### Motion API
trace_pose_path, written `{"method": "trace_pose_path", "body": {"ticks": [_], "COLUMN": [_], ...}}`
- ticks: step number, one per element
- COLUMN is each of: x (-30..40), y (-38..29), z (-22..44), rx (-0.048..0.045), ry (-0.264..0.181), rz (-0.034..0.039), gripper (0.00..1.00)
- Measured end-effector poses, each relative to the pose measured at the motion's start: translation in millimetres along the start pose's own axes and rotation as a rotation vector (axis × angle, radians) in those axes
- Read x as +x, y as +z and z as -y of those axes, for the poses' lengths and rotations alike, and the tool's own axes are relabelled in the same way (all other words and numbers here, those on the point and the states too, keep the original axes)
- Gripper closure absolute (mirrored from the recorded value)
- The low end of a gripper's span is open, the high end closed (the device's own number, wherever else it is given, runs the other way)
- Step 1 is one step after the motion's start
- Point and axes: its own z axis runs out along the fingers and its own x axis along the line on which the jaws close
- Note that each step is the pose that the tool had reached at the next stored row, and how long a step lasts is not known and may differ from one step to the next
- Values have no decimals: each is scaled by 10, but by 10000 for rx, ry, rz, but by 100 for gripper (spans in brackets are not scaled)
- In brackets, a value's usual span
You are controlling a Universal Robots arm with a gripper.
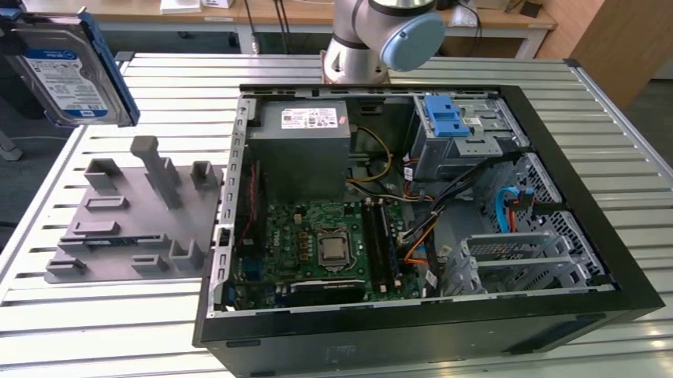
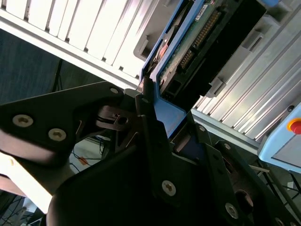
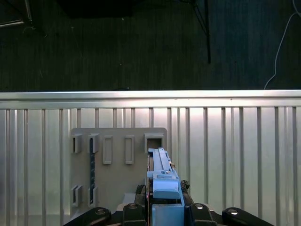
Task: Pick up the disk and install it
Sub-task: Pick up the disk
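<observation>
One open computer case (image 1: 589, 260) sits in the middle of the desk (image 1: 105, 331). Inside it are one green board (image 1: 315, 236) and one grey power box (image 1: 305, 150). One grey holder (image 1: 116, 228) lies beside the case, near the desk's edge. The hand (image 3: 163, 188) pinches the one disk (image 1: 65, 71), up in the air above that edge.

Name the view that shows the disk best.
The exterior view: the disk turns its face to the camera there, so its white-and-blue label and one blue rail are plain. The second wrist view catches the disk from its connector end. The first wrist view sees it edge-on, mostly blue rail.
</observation>
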Motion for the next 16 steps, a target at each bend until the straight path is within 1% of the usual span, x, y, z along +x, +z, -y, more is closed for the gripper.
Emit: {"method": "trace_pose_path", "body": {"ticks": [16], "x": [-2], "y": [-117], "z": [0], "rx": [1], "ry": [0], "rz": [0], "gripper": [64]}}
